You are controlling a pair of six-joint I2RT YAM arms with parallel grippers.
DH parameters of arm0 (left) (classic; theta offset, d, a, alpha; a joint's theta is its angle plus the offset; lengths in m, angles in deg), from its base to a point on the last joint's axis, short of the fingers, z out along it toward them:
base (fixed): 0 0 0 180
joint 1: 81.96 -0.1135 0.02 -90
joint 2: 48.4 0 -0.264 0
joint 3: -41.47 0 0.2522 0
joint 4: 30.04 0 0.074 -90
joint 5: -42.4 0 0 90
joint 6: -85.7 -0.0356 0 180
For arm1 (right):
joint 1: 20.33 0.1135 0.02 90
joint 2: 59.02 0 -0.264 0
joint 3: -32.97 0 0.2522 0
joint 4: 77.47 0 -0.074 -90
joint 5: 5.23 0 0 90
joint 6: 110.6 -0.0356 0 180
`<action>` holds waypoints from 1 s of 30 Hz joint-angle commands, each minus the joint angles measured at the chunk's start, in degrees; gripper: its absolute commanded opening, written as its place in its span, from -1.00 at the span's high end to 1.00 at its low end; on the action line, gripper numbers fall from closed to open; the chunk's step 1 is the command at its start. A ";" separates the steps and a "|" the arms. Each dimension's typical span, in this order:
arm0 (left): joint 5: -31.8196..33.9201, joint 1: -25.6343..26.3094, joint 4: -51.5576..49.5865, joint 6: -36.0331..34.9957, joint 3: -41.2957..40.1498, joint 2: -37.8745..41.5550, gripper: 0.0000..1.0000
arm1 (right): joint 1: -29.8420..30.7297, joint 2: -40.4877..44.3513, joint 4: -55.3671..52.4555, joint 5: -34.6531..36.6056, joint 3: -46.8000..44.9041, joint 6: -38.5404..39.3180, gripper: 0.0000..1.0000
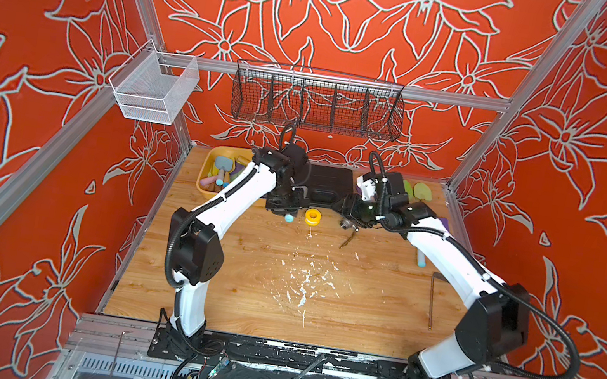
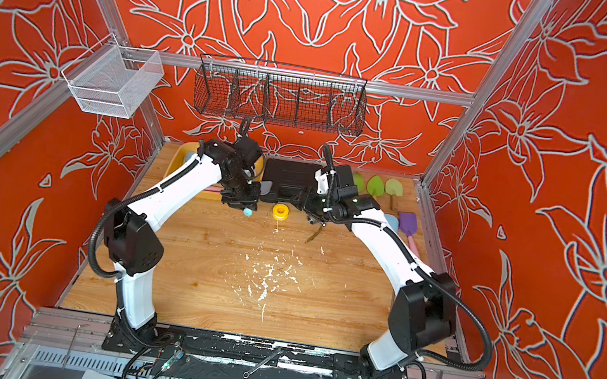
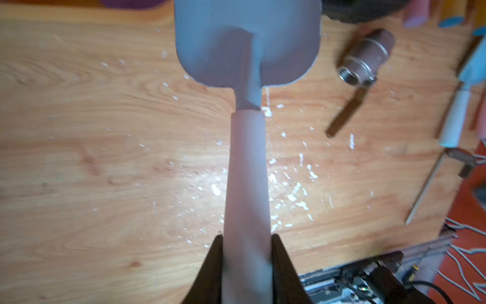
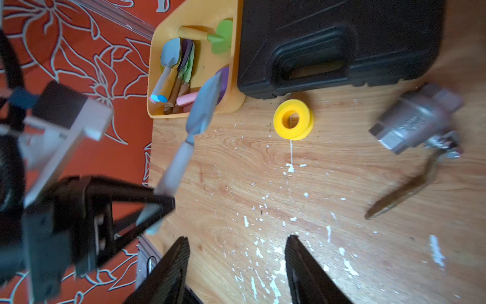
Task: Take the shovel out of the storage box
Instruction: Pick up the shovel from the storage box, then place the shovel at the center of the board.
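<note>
Grey-blue blade, pale pinkish handle: that's the shovel (image 3: 247,52), and the left pincer (image 3: 246,239) has it clamped by the handle, with a black finger pressed on each side in the left wrist view. The right wrist view shows it better. The shovel is up off the tabletop (image 4: 342,197), tilted, with its blade pointing toward the near corner of the yellow storage box (image 4: 200,13), and the teal end of the handle pokes out past the pincer. In both top views the left pincer sits just beside the box, on the side toward the yellow tape roll (image 1: 313,216), so the shovel looks clear of the box, though the arm hides a good chunk of the box from up there. The box holds a bunch of other little shovels (image 4: 171,52) in grey, green and purple, all piled together. The right pincer (image 4: 238,238) has its fingers spread apart with nothing between them, hanging over bare wood speckled with white flecks. The black tool case (image 4: 342,39) touches the side of the box, the tape roll lies just in front of the case, and a metal valve (image 4: 413,123) with a lever sits off to the other side of the roll. A few green shovels (image 2: 376,185) and a purple one (image 2: 407,222) lie out on the tabletop at the far right.
</note>
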 commanded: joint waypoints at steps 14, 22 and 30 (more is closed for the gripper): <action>0.77 8.81 8.52 8.98 1.56 0.19 1.00 | 5.95 -9.81 0.80 -2.91 6.10 -9.96 -0.10; -0.63 9.84 9.68 9.11 2.13 -0.54 1.00 | 6.15 -12.16 0.40 -2.07 7.52 -9.61 0.01; -1.23 10.06 11.41 8.57 2.16 -0.72 1.00 | 6.28 -13.46 -0.75 -3.91 8.62 -8.42 0.17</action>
